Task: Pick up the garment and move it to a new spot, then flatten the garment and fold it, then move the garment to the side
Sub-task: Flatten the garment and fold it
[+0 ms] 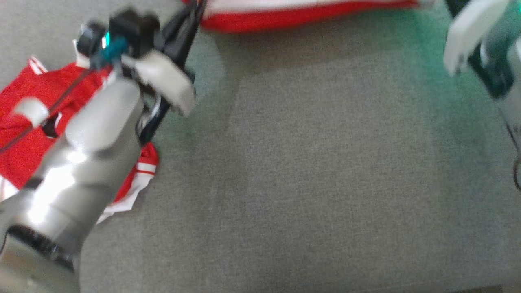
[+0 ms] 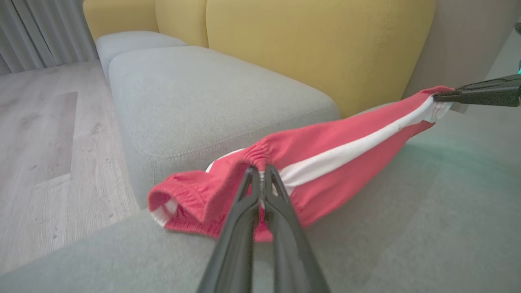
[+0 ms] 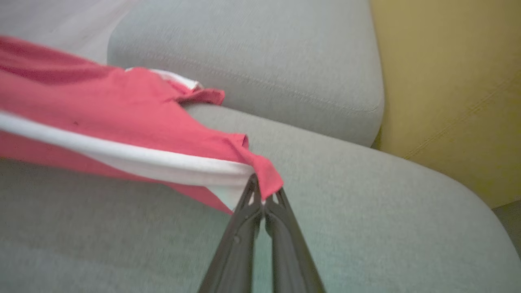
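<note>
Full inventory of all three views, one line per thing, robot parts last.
held garment: 1, red with a white stripe, stretched between both grippers above the seat cushions
second garment: 1, red with white trim, lying on the cushion under the left arm
seat cushions: 3, grey, in a row
back cushions: 3, yellow, behind the seats
floor: 1, pale wood, beside the sofa
curtain: 1, grey, at the far end of the floor
left gripper: 1, dark, shut on the held garment's gathered end
right gripper: 1, dark, shut on its other end
</note>
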Robot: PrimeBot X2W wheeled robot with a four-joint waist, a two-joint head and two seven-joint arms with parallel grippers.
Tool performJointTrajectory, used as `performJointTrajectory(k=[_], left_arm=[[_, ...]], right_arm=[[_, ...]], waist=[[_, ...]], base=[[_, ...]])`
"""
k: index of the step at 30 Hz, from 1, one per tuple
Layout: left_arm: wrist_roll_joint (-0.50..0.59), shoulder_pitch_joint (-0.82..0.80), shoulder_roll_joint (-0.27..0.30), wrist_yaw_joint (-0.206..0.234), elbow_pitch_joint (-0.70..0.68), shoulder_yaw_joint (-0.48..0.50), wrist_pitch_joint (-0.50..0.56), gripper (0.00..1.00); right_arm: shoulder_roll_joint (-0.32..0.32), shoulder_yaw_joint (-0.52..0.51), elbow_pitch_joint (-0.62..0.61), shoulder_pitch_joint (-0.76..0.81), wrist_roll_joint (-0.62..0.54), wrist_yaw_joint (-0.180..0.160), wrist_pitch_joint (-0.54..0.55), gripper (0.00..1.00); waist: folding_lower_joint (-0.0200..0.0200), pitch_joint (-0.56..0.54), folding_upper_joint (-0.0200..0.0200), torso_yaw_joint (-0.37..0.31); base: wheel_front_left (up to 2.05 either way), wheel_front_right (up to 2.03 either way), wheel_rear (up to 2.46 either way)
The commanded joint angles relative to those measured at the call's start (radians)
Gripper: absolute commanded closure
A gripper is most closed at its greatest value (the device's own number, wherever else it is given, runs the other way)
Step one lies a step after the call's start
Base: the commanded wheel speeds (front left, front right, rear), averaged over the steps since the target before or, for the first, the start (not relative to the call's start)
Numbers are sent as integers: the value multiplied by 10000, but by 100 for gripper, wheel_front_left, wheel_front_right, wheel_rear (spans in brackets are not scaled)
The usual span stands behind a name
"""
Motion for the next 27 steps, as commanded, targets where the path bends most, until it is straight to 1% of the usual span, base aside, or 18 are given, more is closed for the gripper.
performJointTrajectory(k=[1,5,8,13,21,27], left_arm=[[-148,-331,483,21,-301,195,-121,100],[-566,464,814,21,-806,-491,-156,100],[-649,904,990,20,-1184,-1035,-69,100],[-615,1555,1075,43,-1555,-1487,-68,100],[-870,2851,1061,572,-2316,-1784,137,100],[-1228,4190,1364,1155,-3614,-2025,478,100]], right_arm=[[-259,149,-354,162,216,65,86,100],[-1127,1094,-1062,815,1447,65,856,100],[-1768,1653,-1623,1245,2311,65,1512,100],[-2611,2299,-2392,1904,3323,65,2589,100],[-3631,2683,-3519,3098,4599,65,3735,100],[-4322,2793,-4395,4118,5094,65,4352,100]], waist=[[1,-285,0,92],[1,-862,0,139],[1,-1318,0,193],[1,-2105,0,215],[1,-3287,0,151],[1,-4133,0,44]], base=[[0,0,0],[0,0,0],[0,0,0],[0,0,0],[0,0,0],[0,0,0]])
